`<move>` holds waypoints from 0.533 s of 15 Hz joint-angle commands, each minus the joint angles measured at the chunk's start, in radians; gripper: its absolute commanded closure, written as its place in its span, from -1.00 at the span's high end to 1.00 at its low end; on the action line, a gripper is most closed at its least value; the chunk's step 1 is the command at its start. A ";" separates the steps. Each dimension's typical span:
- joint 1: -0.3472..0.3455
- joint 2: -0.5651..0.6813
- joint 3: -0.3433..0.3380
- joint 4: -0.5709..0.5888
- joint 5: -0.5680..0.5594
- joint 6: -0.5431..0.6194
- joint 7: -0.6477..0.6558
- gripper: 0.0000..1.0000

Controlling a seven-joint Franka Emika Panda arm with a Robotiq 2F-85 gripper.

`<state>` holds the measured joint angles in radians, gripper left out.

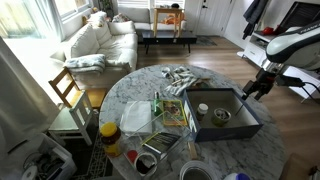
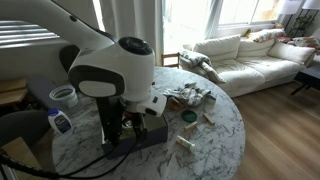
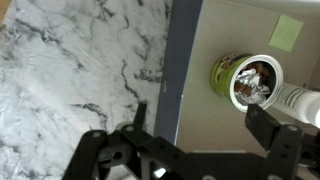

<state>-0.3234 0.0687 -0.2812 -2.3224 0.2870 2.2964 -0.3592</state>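
Handling the can [image 1: 222,115] calls first for a clearance check, so I read each camera in turn.

In an exterior view, the gripper [image 1: 258,88] hangs above the outer rim of the grey tray [image 1: 228,130], which stands on the marble table [image 1: 140,90]. The can stands upright on the tray floor, below the fingers and inboard of them, not touching them. This angle does not show the finger spacing.

In an exterior view filled by the arm [image 2: 110,70], the gripper [image 2: 122,128] shows only as a dark mass just above the tray [image 2: 158,136]. The can is hidden, so I take no alignment cue here.

In the wrist view, the gripper [image 3: 197,115] has its fingers spread wide with nothing between them. One finger sits over the marble table [image 3: 70,70] and its partner over the tray floor. The wall of the tray [image 3: 185,70] runs beneath the gap. The can [image 3: 248,82], green-sided with crumpled foil inside, lies just ahead of the tray-side finger. A white object [image 3: 300,100] sits right beside the can on its outer side. A yellow-green note [image 3: 285,32] lies further ahead.

My judgement is that any descent from this pose risks striking the wall. The sound procedure is to shift sideways toward the tray interior until the can is centred in the gap, with the fingers wide, and to check clearance to the white object.
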 commanded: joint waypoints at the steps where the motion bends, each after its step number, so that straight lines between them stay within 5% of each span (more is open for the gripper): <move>1: -0.023 0.054 -0.004 -0.016 0.110 0.046 -0.082 1.00; 8: -0.062 0.161 0.042 0.006 0.338 0.141 -0.200 0.81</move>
<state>-0.3548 0.1838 -0.2689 -2.3315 0.5351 2.3817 -0.5037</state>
